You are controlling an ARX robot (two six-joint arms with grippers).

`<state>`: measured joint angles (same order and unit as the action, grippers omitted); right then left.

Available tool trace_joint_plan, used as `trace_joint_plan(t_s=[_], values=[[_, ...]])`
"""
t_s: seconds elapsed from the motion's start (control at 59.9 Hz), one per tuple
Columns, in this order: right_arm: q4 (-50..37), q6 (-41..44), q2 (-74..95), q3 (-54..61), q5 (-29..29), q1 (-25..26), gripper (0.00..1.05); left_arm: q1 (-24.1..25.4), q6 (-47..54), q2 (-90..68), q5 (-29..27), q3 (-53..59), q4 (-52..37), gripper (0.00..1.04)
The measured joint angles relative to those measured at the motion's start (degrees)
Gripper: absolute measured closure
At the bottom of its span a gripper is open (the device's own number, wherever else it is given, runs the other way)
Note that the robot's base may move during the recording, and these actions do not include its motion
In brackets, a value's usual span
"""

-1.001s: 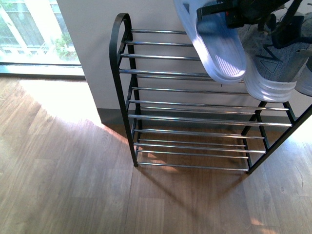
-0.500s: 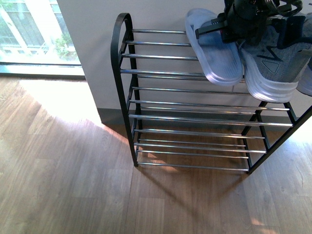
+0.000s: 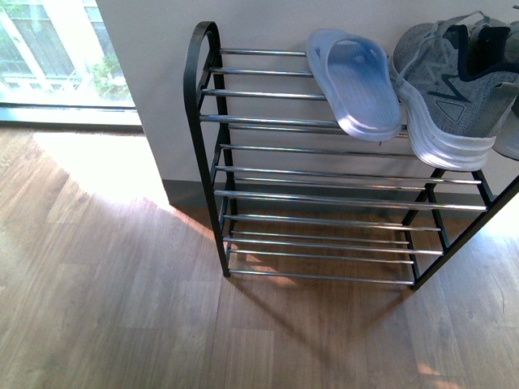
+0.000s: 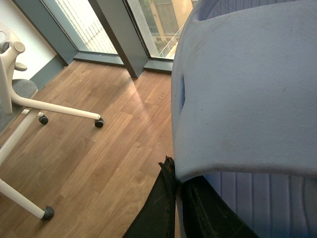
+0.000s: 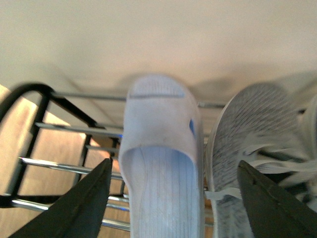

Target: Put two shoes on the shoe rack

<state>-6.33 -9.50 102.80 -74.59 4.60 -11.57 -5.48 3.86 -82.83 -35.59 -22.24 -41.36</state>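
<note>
One pale blue slide sandal [image 3: 357, 81] lies on the top shelf of the shoe rack [image 3: 197, 89], toe toward the wall. A grey knit sneaker [image 3: 450, 81] sits right beside it. Neither arm shows in the front view. In the right wrist view my right gripper [image 5: 174, 166] is open, its fingers spread wide over that sandal [image 5: 158, 148], with the sneaker [image 5: 252, 124] and the rack frame [image 5: 29, 94] alongside. Over the wood floor, my left gripper [image 4: 176, 173] is shut on the edge of a second pale blue slide sandal [image 4: 247, 89], which fills much of the left wrist view.
The rack stands against a white wall [image 3: 154, 81], with lower tiers of silver rods [image 3: 324, 198]. A bright window [image 3: 49, 49] is to the left. A white office chair base with casters [image 4: 29, 106] stands on the wood floor [image 3: 122, 308].
The sandal was lowered from a tilt onto the top shelf and let go. The arm that hung over the rack has drawn back out of the front view.
</note>
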Motion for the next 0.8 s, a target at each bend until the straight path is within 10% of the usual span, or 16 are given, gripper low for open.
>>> trace_joint_plan(t_s=[0.25,0.534,0.801], values=[[-35.28,7.65,-23.67,32.02,1.27,7.32,0.62,0.02,0.00,0.00,0.00,0.00,0.00,1.03],[-39.98,9.03,-29.18,49.16,-1.25,7.65,1.03,0.09,0.00,0.00,-0.09,0.00,0.00,1.03],[-41.57,9.33,-38.40,58.73,-4.24,11.47,1.03,0.07,0.00,0.00,-0.02,0.00,0.00,1.03]])
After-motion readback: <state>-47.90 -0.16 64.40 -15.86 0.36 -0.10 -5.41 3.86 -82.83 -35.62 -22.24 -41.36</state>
